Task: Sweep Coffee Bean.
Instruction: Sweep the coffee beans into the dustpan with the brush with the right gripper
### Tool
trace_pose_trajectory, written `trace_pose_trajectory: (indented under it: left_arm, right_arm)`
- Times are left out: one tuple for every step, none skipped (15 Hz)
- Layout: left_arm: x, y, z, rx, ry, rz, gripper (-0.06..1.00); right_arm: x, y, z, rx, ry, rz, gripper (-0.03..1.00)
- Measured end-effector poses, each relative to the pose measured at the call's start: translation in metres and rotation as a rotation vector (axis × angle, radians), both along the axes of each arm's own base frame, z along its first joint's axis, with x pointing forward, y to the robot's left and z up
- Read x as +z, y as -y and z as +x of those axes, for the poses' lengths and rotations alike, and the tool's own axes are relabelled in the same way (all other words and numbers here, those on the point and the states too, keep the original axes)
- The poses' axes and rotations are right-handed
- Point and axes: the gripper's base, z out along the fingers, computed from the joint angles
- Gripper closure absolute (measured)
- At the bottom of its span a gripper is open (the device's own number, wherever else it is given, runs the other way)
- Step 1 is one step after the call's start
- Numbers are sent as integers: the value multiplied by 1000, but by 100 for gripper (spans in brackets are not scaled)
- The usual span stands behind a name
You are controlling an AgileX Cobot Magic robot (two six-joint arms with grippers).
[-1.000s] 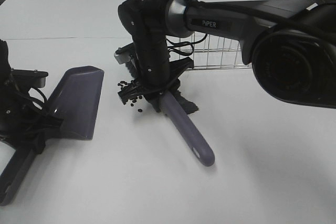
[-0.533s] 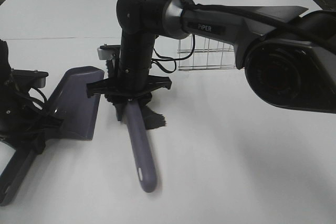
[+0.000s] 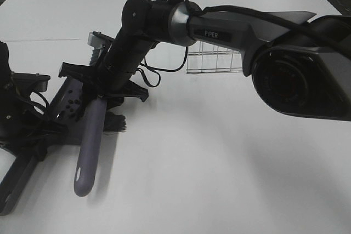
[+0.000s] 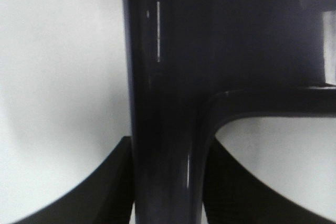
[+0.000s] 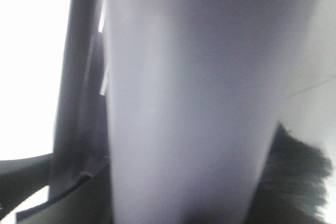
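- Since a second ago, the right tool has swung the brush from mid-table across to the 9 o'clock side. The beans that lay loose on the table are no longer there.
- The coffee beans now show as dark specks on the dustpan, towards its back wall. The arm may hide stragglers near the lip.
- Your right tool is clamped tight on the brush handle, which points to 6 o'clock. The bristles sit at the pan's 3 o'clock edge.
- Your left tool is closed narrow around the dustpan handle, with the pan flat on the table.
- To finish the stroke well, keep the bristles pressed low and carry them over the lip so no bean rolls back.
- Hold the pan steady against the push, and tip its mouth up slightly before you lift.
- Then check the table by the lip and sweep again if beans remain.
- The wire basket at 12 o'clock is well clear.
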Motion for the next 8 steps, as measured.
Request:
trace_pose_trajectory:
  left_arm:
    - [0, 0, 0, 0, 0, 0, 61]
    - [0, 0, 0, 0, 0, 0, 61]
    - [0, 0, 0, 0, 0, 0, 61]
    - [0, 0, 0, 0, 0, 0, 61]
    - [0, 0, 0, 0, 0, 0, 61]
    - [0, 0, 0, 0, 0, 0, 61]
    - [0, 0, 0, 0, 0, 0, 61]
    - [0, 0, 0, 0, 0, 0, 61]
  right_arm:
    - [2, -3, 0, -11, -11, 39, 68]
    - [3, -4, -1, -3, -14, 57, 68]
    - [3, -5, -1, -4, -18, 64, 68]
    - [4, -5, -1, -4, -20, 68, 68]
    - [4, -5, -1, -2, -19, 70, 68]
    - [4, -6, -1, 4, -17, 76, 68]
    - [4, -6, -2, 12, -14, 81, 68]
    - [5, -5, 0, 14, -11, 84, 68]
